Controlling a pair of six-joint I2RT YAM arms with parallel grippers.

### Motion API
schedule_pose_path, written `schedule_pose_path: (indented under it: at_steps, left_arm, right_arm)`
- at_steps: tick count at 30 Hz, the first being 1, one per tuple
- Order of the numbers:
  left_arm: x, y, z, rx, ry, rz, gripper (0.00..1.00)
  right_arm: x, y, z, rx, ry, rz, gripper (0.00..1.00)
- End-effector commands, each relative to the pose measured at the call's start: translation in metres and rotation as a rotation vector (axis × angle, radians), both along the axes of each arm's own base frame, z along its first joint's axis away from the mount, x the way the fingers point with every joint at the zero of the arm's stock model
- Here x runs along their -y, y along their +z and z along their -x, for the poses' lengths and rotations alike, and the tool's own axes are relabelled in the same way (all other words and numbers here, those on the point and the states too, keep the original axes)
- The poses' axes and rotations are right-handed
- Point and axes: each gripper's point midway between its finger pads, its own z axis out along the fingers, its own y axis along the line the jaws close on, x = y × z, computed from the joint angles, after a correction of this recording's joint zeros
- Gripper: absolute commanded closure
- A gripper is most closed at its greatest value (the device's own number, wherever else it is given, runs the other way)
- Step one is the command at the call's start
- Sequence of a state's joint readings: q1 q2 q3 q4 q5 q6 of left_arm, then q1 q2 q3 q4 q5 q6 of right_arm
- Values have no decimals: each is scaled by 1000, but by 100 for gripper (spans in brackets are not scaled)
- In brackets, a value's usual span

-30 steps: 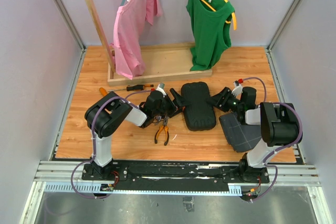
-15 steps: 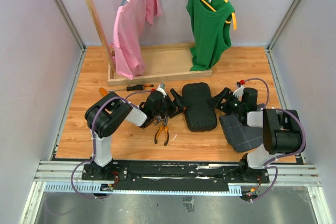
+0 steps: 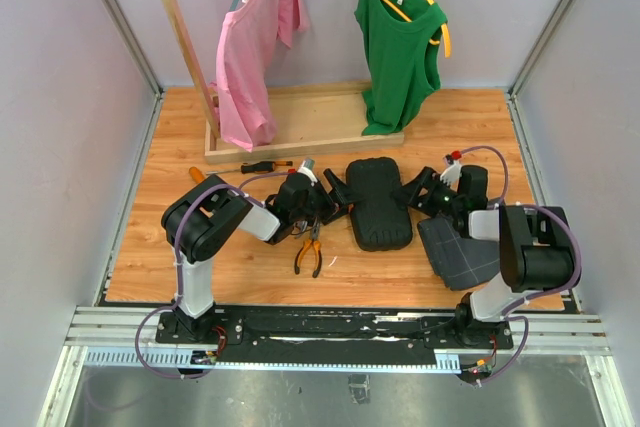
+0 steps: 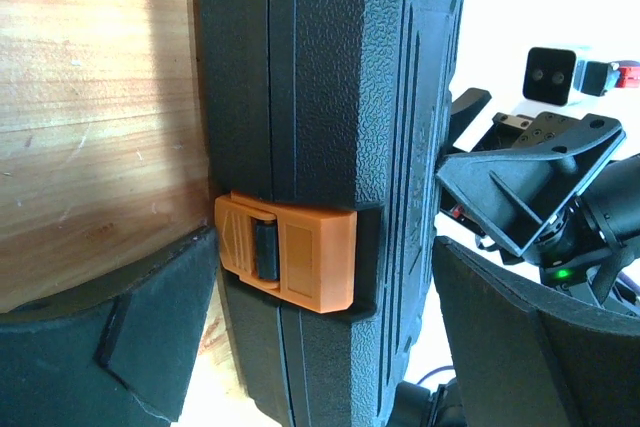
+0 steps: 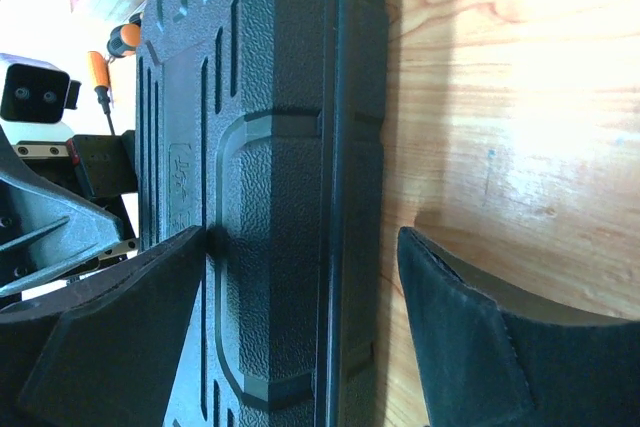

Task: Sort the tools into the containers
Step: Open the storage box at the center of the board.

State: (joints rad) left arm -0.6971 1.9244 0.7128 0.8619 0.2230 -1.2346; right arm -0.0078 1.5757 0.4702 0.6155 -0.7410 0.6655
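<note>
Locate the tool case at table centre: closed, flat on the wood, long axis running from the near edge toward the far edge, slightly tilted. Note the orange latch on the left long side, fastened across the seam.

Find the left gripper directly at that side, jaws apart, latched edge between the fingers, nothing clamped. Find the right gripper at the opposite long side, jaws likewise apart, straddling that edge, nothing held. Cannot tell whether any pad touches the plastic.

Treat the left arm as the one for the latch: straight ahead of its fingers, no reach across needed. Use the right arm to steady the opposite side, judged the hinge side.

Leave the tools until the case opens: orange-handled pliers just near-left of the case, screwdriver farther left, both outside the case, both nearer the left arm
</note>
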Motion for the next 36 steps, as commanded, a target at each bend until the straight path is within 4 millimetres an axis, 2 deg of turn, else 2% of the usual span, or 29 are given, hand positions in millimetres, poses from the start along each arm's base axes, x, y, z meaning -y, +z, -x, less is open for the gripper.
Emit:
schedule_pose_path:
  at_steps: [1,5,9,17,24,30,33,36]
  left_arm:
    - [9,20,-5,61,-17,46,10]
    - [9,20,-5,60,-18,46,10]
    - [10,22,-5,65,-20,49,10]
    - [9,24,-6,72,-19,43,10]
    - [9,26,-7,77,-16,42,9]
    - [13,28,-9,76,-25,52,9]
    - [17,29,-10,75,-32,61,11]
    - [18,31,-10,79,-37,67,18]
  right_arm:
    - [-17,-3,6,-3,91,5,23]
    - [-21,-8,7,-27,104,21,28]
    - [-14,-23,9,-93,61,54,37]
    - [1,-47,14,-186,-21,40,48]
    - [16,-62,19,-242,-77,-1,51]
    - [16,-65,20,-249,-77,-27,51]
    - [15,-65,20,-247,-75,-27,51]
    - [16,-65,20,-245,-75,-22,51]
